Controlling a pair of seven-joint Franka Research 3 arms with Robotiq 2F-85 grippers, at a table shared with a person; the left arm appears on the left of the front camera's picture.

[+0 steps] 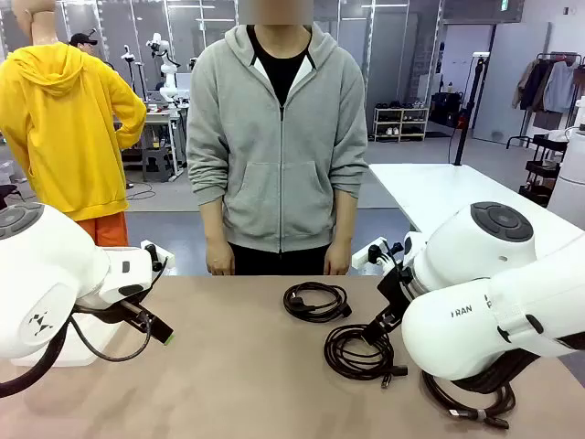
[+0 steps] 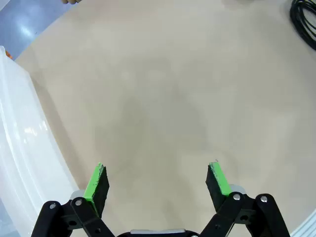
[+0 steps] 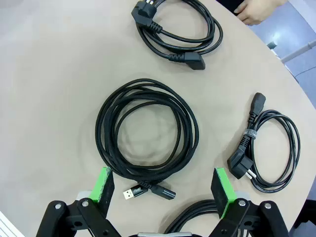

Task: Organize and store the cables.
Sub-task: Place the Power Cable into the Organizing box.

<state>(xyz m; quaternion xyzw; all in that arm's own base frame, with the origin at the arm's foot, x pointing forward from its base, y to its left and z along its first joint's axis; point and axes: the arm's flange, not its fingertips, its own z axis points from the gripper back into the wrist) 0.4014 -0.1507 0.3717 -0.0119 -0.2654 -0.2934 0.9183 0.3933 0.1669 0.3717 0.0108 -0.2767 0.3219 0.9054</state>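
Tabletop (image 1: pixel 228 375), tan with a rounded edge, takes up the lower part of my front view, and a person (image 1: pixel 279 137) in a grey hoodie stands at its far side with both hands hanging at the edge. My left arm (image 1: pixel 46 283) sits low on the left and my right arm (image 1: pixel 494 311) bulks in from the right. From the left wrist I see a clear plastic bin (image 2: pixel 19 148) along one side. The left gripper (image 2: pixel 158 173) hangs over bare table, its green pads wide apart with nothing between them. All the cables lie on the right half of the table. The big coil (image 3: pixel 101 133) lies directly under the right gripper (image 3: pixel 163 180), whose fingers are spread wide and grip nothing. The fingers do not touch it. Beyond it, nearer the person's hand (image 3: pixel 256 11), lies a second coil (image 3: pixel 216 37) with a power plug. Off to one side is a small coil (image 3: pixel 296 143) tied by a pale band (image 3: pixel 249 133). A fourth cable (image 3: pixel 197 215) curves in at the bottom edge of the wrist picture. The USB plug (image 3: pixel 129 193) of the big coil pokes out just beside one finger.
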